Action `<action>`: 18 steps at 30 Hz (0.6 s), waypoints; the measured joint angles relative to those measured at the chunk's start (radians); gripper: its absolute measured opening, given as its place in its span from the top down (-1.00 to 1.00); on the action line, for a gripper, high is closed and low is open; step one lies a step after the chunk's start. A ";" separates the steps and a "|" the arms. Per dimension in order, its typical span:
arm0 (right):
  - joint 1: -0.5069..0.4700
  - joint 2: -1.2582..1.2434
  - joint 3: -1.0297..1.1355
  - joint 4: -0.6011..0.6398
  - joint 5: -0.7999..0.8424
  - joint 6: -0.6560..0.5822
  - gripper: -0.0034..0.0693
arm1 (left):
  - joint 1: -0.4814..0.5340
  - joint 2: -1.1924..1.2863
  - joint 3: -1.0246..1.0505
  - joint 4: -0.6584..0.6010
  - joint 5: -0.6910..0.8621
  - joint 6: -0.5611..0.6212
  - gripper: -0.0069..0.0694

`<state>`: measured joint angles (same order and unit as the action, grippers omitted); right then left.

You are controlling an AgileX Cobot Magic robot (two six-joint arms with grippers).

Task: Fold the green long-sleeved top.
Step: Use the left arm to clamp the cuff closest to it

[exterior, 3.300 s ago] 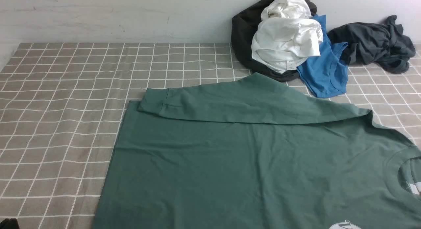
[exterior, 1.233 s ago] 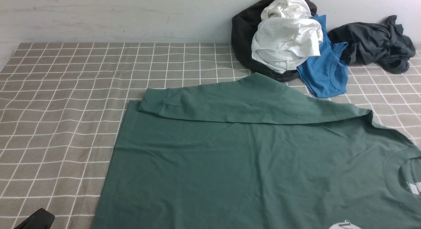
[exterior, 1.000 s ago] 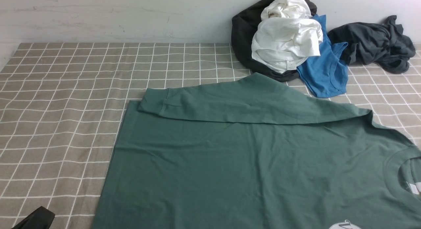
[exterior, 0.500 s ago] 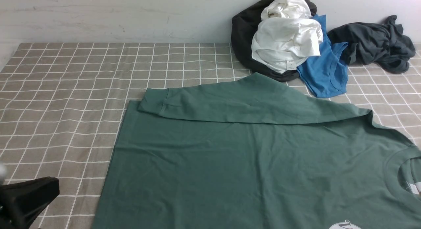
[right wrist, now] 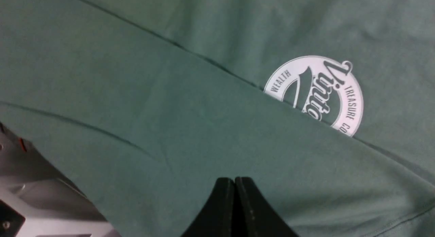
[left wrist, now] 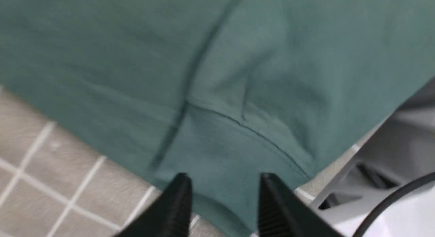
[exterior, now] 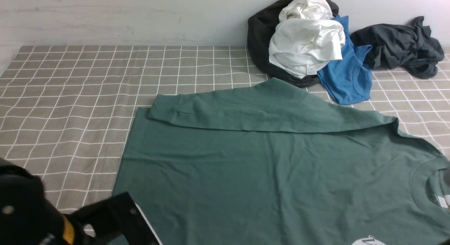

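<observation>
Long-sleeved top (exterior: 274, 174): plain dark green; logo (right wrist: 316, 94) white w/ green lettering; neck label (exterior: 443, 201) white. Tablecloth (exterior: 70, 97): grey-brown, thin white grid. White garment (exterior: 306, 44), bright blue garment (exterior: 348, 79), black garment (exterior: 258, 37), dk grey garment (exterior: 400, 48): all plain. Wall (exterior: 123, 16): off-white.

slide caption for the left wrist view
Left end effector, jaws apart, poised over the edge of the green long-sleeved top on checked cloth.
</observation>
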<state>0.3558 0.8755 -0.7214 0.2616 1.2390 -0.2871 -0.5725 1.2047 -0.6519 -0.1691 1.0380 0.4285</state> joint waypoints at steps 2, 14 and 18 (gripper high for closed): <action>0.014 0.000 0.000 -0.005 0.000 -0.001 0.94 | -0.031 0.067 0.004 0.005 -0.059 -0.001 -0.22; 0.020 0.002 0.000 -0.023 -0.053 -0.018 0.94 | -0.049 0.337 0.004 -0.012 -0.256 -0.001 -0.37; 0.020 0.002 0.000 -0.029 -0.054 -0.018 0.94 | -0.049 0.333 0.004 -0.023 -0.254 -0.001 0.12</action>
<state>0.3756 0.8775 -0.7214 0.2325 1.1849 -0.3056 -0.6219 1.5373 -0.6478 -0.1917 0.7841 0.4275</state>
